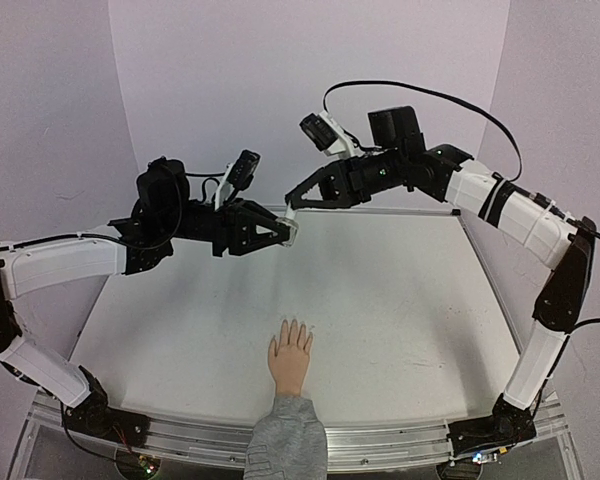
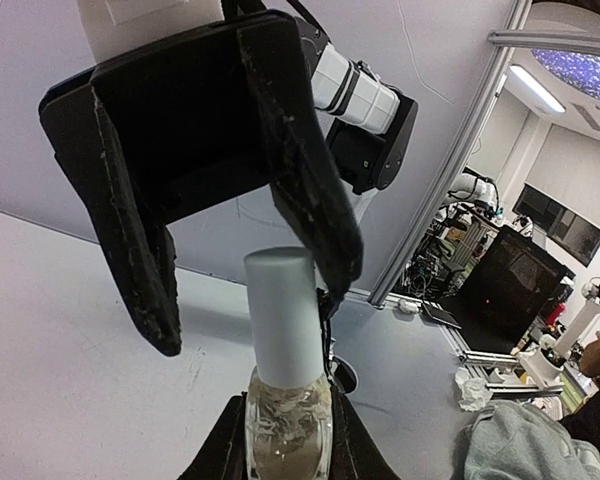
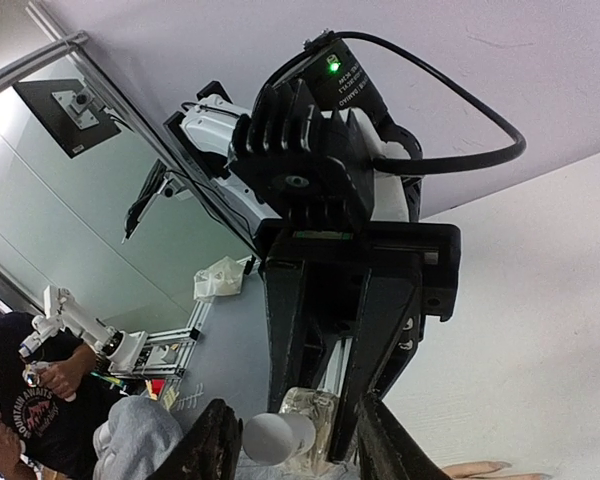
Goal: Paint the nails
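Observation:
A small flesh-coloured hand (image 1: 290,358) with a grey sleeve cuff (image 1: 285,437) lies palm down at the near middle of the table; its pale nails (image 1: 293,326) point away. My left gripper (image 1: 283,232) is raised above the table's far side and is shut on the glass body of a small clear bottle (image 2: 288,425) with a white cap (image 2: 283,315). My right gripper (image 1: 292,201) is open and straddles the cap (image 3: 270,437); one finger (image 2: 315,200) is close beside the cap, the other finger (image 2: 130,260) stands well apart.
The white table (image 1: 400,300) has an aluminium rail (image 1: 400,447) along its near edge and purple walls behind. Both arms meet high over the far middle. Beyond the table's edge are a cluttered lab and a person (image 3: 30,400).

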Tool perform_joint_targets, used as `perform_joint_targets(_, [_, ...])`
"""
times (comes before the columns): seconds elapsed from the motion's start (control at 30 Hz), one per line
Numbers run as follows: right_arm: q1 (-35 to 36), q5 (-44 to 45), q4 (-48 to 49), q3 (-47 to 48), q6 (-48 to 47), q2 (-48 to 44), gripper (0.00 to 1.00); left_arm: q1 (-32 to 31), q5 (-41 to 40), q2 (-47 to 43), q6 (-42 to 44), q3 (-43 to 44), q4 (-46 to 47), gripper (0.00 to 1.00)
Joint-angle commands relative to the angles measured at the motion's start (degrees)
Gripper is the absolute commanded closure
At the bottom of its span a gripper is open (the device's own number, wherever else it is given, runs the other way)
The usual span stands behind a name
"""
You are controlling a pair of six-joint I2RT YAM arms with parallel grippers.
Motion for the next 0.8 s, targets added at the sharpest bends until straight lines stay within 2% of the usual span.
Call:
perform_joint_targets(0.0, [0.63,-2.31,4.6,-0.75,0.84,-1.82,0.66,0.09,-0.82,-0.59,0.05,3.71,3.04,1.0])
perform_joint_targets(0.13, [0.74,-2.29,4.68,-1.12,0.86,-1.65,0.77,0.09,-3.04,-1.07,-0.13,3.65,3.04,1.0])
perform_joint_targets(0.3, [0.82,-1.37,4.78,-1.33,0.84,-1.6,1.0,0.17,-6.22,-1.43,-0.24,3.38,3.04,1.0])
perform_joint_targets(0.5, [0.8,4.07,4.57,-4.21,-1.77,-1.99,1.0,2.1,-19.82,-1.27,-0.99,3.64,1.67,1.0])
perform_joint_targets(0.6, [0.81,8.57,3.43,-4.63,-3.67,0.04,1.0,2.2,-27.36,0.19,3.52,6.85,-2.33,1.0])
perform_joint_targets(0.7, [1.63,17.17,-0.6,-3.96,-5.85,3.38,1.0,2.2,-37.07,2.65,9.91,9.76,-4.29,1.0])
perform_joint_targets(0.77, [3.32,27.2,-4.21,-0.6,-4.89,6.78,1.0,1.77,-43.69,5.04,15.73,12.01,-4.55,1.0])
